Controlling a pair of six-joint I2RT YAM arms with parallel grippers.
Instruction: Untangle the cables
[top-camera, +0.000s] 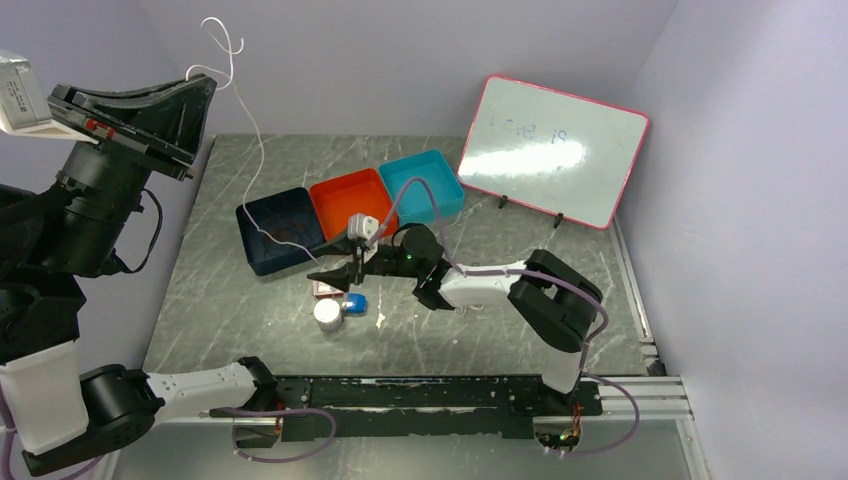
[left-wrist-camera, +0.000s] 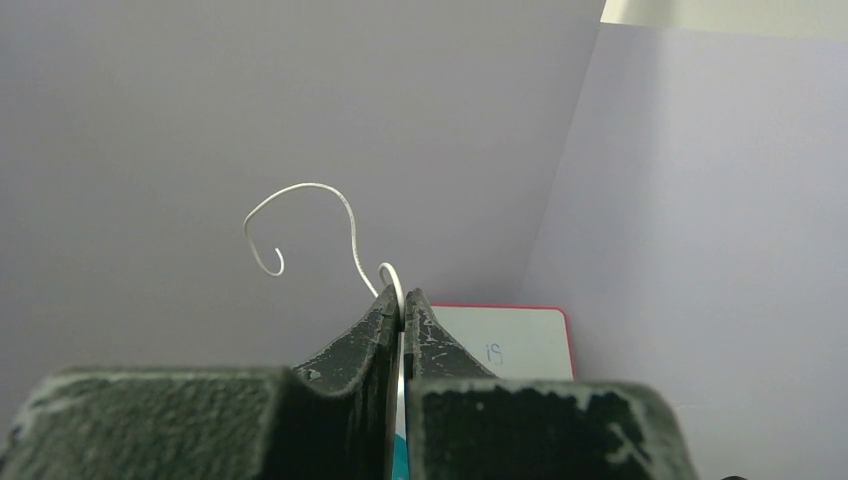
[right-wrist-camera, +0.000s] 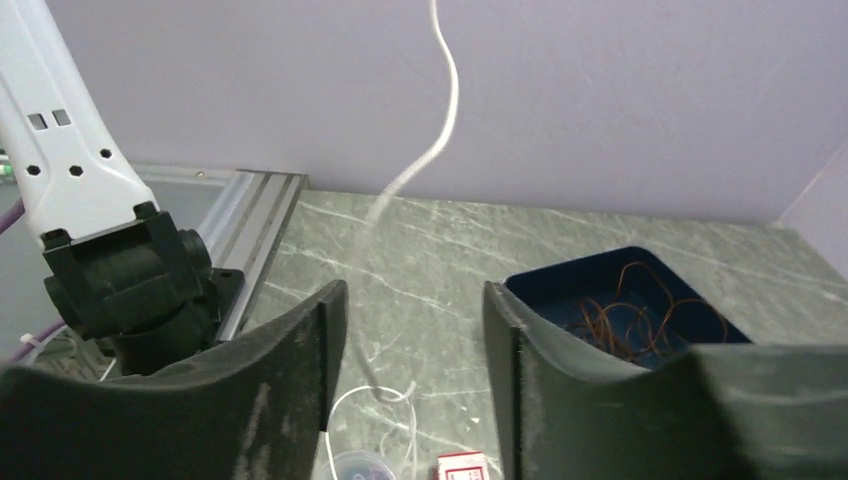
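Top external view: at the left edge my left arm (top-camera: 100, 200) rears high, clear of the surface (top-camera: 500, 330), with open air all round it. My left jaws are pinched tight on the white cable (top-camera: 262, 150). The left wrist view shows that cable (left-wrist-camera: 300, 185) squeezed between them, its free end curling up against the lilac wall. From the jaws the cable drops in a long slack line past the navy bin (top-camera: 280, 230) to between my right jaws. It seems to cross the bin's front rim, though it is too thin there to be sure. Just right of that bin stand an orange bin (top-camera: 352, 200) and a teal bin (top-camera: 430, 185), side by side. My right arm (top-camera: 480, 285) stretches leftward, low over the middle of the surface, elbow bent. My right jaws stand partly apart, gripping nothing, above a white pot (top-camera: 328, 314) and a small blue thing (top-camera: 354, 304). Dark marble lies open in front and to the right. A whiteboard (top-camera: 555, 150) leans by the far right wall.
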